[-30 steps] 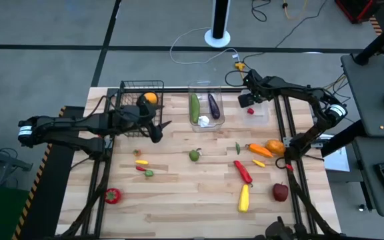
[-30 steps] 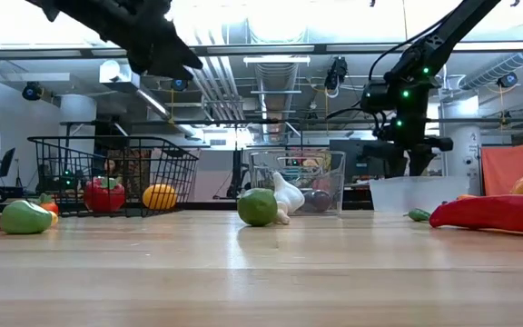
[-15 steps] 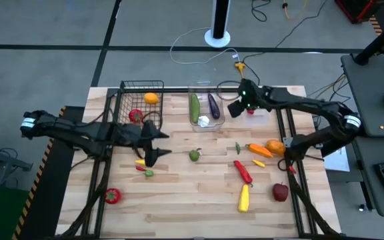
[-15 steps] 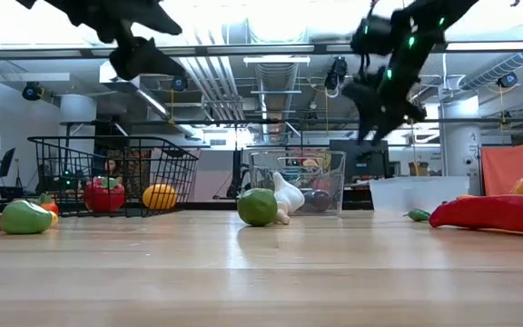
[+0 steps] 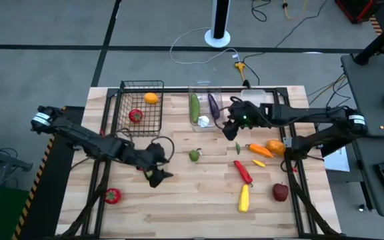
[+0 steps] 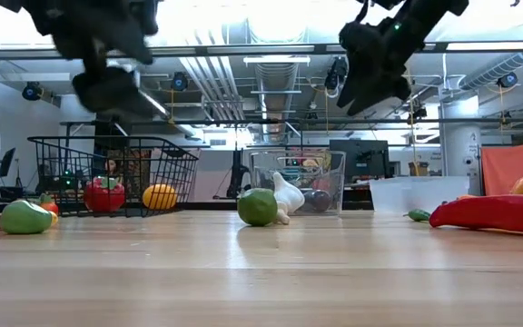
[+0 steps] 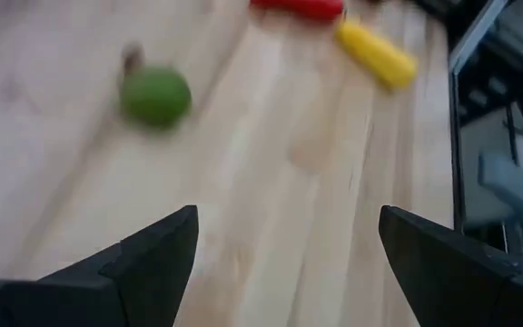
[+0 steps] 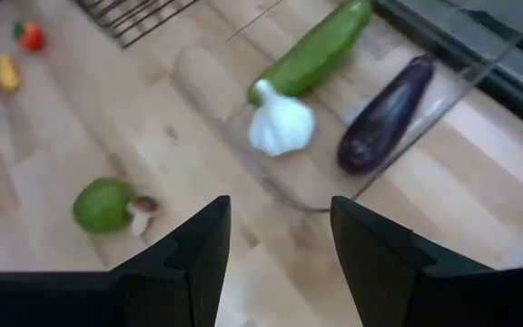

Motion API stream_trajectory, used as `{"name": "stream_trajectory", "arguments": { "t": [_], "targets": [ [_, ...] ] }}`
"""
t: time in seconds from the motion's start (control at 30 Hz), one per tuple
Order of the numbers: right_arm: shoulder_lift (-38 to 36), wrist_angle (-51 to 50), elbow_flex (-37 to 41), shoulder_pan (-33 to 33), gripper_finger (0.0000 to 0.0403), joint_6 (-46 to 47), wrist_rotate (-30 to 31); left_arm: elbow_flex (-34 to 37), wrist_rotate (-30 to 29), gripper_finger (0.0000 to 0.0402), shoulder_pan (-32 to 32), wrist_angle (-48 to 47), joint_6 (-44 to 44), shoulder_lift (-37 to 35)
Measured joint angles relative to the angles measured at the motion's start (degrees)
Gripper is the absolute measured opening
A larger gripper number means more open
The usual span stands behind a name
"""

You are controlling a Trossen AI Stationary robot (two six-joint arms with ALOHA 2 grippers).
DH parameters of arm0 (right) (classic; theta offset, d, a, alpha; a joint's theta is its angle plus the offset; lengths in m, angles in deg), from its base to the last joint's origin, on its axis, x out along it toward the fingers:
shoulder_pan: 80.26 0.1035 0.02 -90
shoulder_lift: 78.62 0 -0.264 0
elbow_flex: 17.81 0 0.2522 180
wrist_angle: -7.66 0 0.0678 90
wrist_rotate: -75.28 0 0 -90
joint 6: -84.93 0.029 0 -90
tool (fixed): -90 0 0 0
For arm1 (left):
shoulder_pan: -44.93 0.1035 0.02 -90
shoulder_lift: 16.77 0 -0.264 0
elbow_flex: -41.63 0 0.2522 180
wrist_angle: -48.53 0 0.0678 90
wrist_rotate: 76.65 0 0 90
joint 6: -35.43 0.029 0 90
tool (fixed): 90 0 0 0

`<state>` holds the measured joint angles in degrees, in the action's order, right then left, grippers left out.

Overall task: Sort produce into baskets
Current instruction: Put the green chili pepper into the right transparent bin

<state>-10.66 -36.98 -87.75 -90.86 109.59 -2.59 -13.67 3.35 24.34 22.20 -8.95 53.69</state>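
Hovering over the wooden table point(image 5: 179, 207), the left gripper point(image 5: 157, 175) spreads its fingers point(image 7: 143, 263) wide with nothing between them, just beside the small peppers point(image 5: 143, 167) near the table's left side; the right gripper point(image 5: 231, 127) hangs beside the clear bin point(image 5: 205, 123), its fingers point(image 8: 193, 263) partly apart and holding nothing; that bin holds the green cucumber point(image 8: 316, 50), purple eggplant point(image 8: 384, 113) and white garlic point(image 8: 280, 125); the black wire basket point(image 5: 122, 100) holds an orange fruit point(image 5: 151, 98) and a red one point(image 5: 135, 115); a round green fruit point(image 5: 194, 155) lies between the two grippers; a red pepper point(image 5: 243, 171), a yellow pepper point(image 5: 244, 198) and a red apple point(image 5: 281, 192) lie on the right half of the table.
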Motion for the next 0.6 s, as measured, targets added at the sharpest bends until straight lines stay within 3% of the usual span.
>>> {"name": "stream_trajectory", "arguments": {
  "t": [0.2,0.5,0.6],
  "targets": [
    [0.0,0.3,0.0,1.4,0.0185,-0.1,0.0,-2.0,5.4,0.0319,-2.3,-13.8,-8.4,4.7],
    [0.0,0.4,0.0,1.4,0.0185,-1.3,0.2,-15.7,6.4,0.0317,-3.1,-45.3,-13.4,14.2],
    [0.0,0.4,0.0,1.4,0.0185,-1.7,0.8,-19.3,6.5,0.0317,-3.1,-48.8,-13.1,18.5]
  ]
}}
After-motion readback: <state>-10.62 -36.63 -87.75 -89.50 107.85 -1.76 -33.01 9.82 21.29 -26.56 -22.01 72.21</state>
